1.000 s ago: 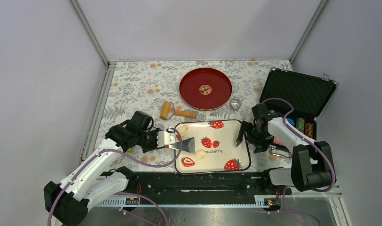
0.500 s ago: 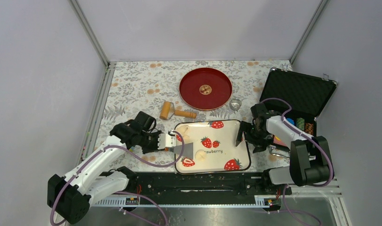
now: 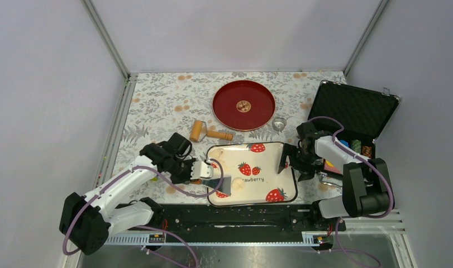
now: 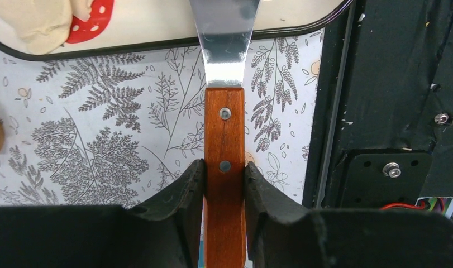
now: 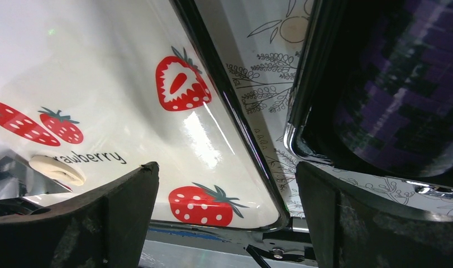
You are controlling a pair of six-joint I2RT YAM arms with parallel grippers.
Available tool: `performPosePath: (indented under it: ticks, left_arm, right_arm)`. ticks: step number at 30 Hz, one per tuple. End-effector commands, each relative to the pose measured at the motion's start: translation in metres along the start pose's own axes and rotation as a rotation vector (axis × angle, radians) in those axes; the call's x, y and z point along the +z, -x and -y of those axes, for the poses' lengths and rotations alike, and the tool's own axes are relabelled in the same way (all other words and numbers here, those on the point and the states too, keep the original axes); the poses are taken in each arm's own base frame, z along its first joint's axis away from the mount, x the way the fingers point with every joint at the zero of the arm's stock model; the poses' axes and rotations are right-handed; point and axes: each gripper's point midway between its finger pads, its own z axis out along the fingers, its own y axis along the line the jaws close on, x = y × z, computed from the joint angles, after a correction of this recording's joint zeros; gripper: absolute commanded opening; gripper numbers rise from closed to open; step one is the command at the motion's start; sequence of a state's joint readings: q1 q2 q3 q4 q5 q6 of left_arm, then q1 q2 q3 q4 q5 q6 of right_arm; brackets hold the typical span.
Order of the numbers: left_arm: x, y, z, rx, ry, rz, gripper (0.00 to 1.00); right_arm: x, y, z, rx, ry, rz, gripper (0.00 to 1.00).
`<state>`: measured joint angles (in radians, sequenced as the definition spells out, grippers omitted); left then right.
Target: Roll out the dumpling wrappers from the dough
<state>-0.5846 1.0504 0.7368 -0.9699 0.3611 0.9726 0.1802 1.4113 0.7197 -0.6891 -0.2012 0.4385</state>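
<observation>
two grippers: left gripper [image 4: 224, 167] grips the scraper [image 4: 224, 111] handle, blade over the tray [image 4: 146, 25]; right gripper [image 5: 225, 170] stands wide open and empty at the tray's right edge.

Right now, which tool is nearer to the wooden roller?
Left. The left tool, gripping the scraper handle, sits just near-side of the roller; the right tool hangs open over the tray's right edge, farther off.

Left arm [image 3: 115, 188] and right arm [image 3: 333, 152]: white shells w/ black joints + bases, a purple cable [image 3: 327, 118] along each. Left gripper [image 4: 224, 166] fingers [image 4: 178, 196]: matte black, thick, wedge-shaped.
</observation>
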Motion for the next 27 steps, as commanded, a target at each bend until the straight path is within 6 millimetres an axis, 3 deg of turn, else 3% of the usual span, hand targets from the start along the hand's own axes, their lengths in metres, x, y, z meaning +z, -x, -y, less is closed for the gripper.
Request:
performPosePath:
  ticks: [1, 27]
  left_arm:
    - [-0.001, 0.01, -0.01, 0.033, 0.007, 0.014, 0.0]
    - [0.007, 0.008, -0.026, -0.018, -0.047, -0.073, 0.0]
  right_arm:
    - [-0.005, 0.009, -0.008, -0.018, 0.028, 0.017, 0.99]
    - [-0.005, 0.009, -0.013, -0.036, 0.056, 0.004, 0.99]
